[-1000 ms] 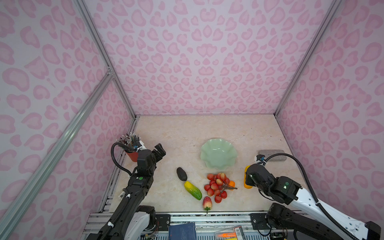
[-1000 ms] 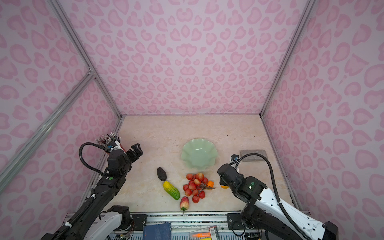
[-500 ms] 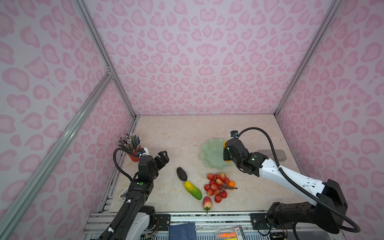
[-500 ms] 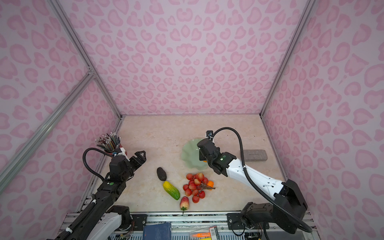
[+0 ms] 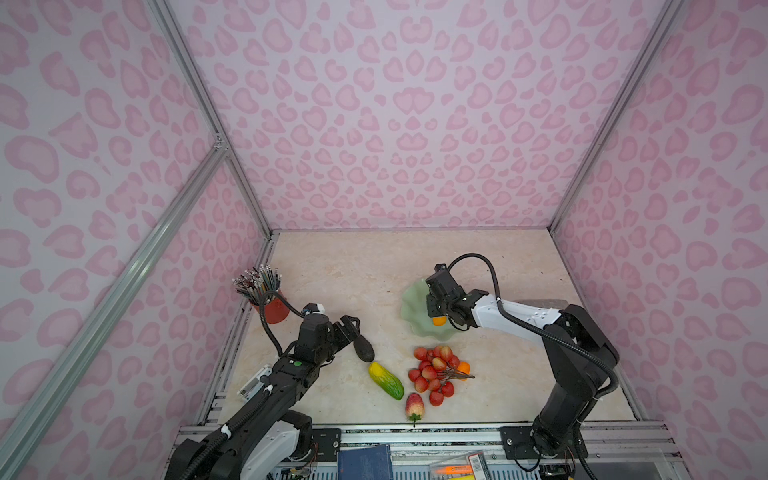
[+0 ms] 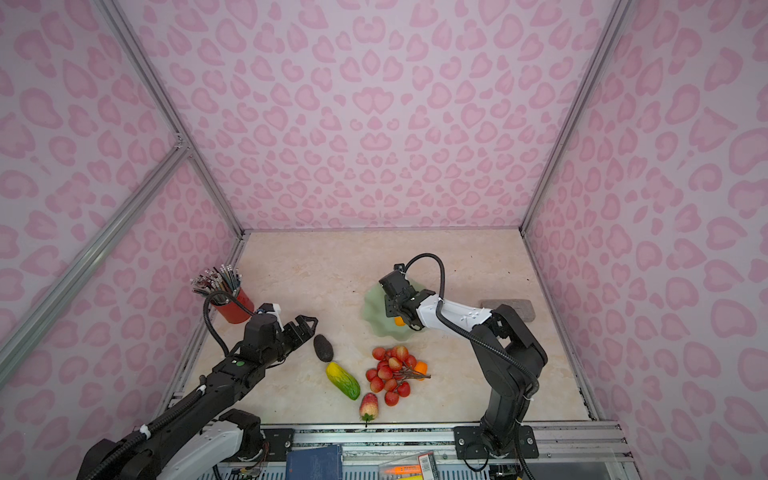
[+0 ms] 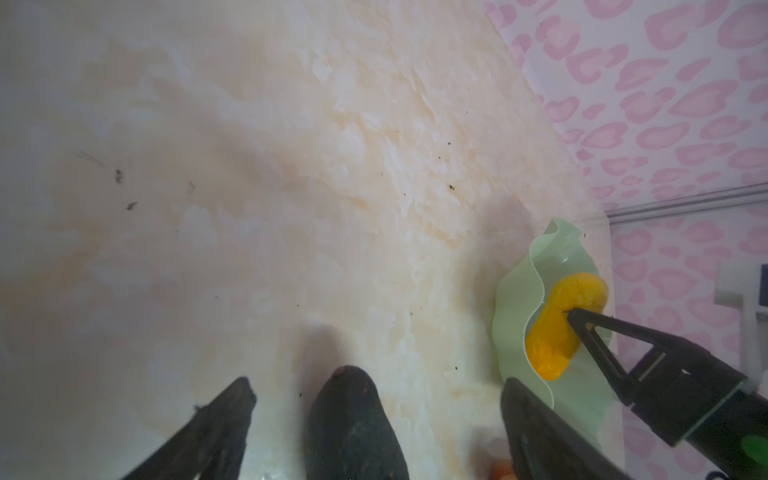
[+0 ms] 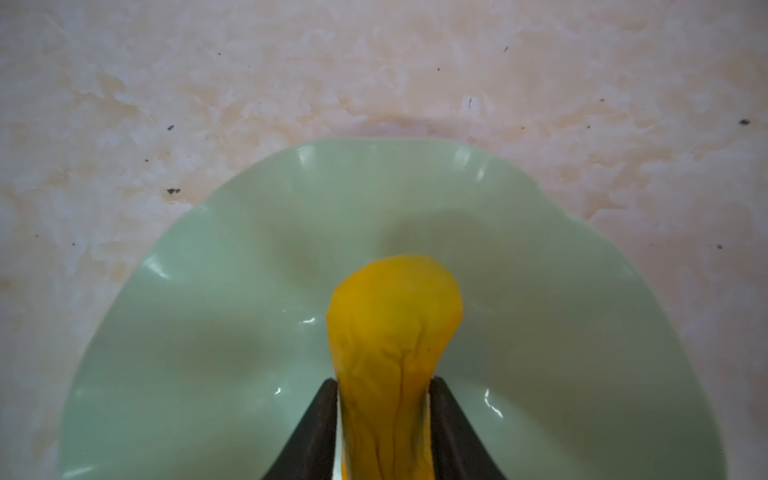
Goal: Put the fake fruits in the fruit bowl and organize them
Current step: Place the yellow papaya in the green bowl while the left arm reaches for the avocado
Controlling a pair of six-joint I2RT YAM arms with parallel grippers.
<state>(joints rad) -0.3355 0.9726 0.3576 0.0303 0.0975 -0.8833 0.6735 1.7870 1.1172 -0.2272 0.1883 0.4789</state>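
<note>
The pale green fruit bowl [image 5: 413, 307] [image 8: 208, 332] sits right of centre. An orange-yellow gourd [image 8: 395, 307] [image 7: 561, 316] lies in it. My right gripper [image 8: 382, 386] [image 5: 436, 313] is shut on the gourd's narrow neck, fingers hugging both sides. My left gripper [image 7: 378, 384] [image 5: 351, 328] stands open, straddling the end of the dark avocado [image 5: 363, 349] [image 7: 349, 424] on the table without touching it. A yellow-green oblong [image 5: 386, 380], a red berry cluster [image 5: 434, 374], a small orange ball [image 5: 463, 368] and a strawberry [image 5: 414, 407] lie near the front.
A red cup of pencils [image 5: 272, 309] stands at the left edge, behind my left arm. A grey block [image 6: 507, 309] lies right of the bowl, partly hidden by my right arm. Patterned walls close in three sides.
My right arm swung from the table's right front over to the bowl, carrying the gourd and lowering it in. My left gripper moved forward and right, up to the avocado.
</note>
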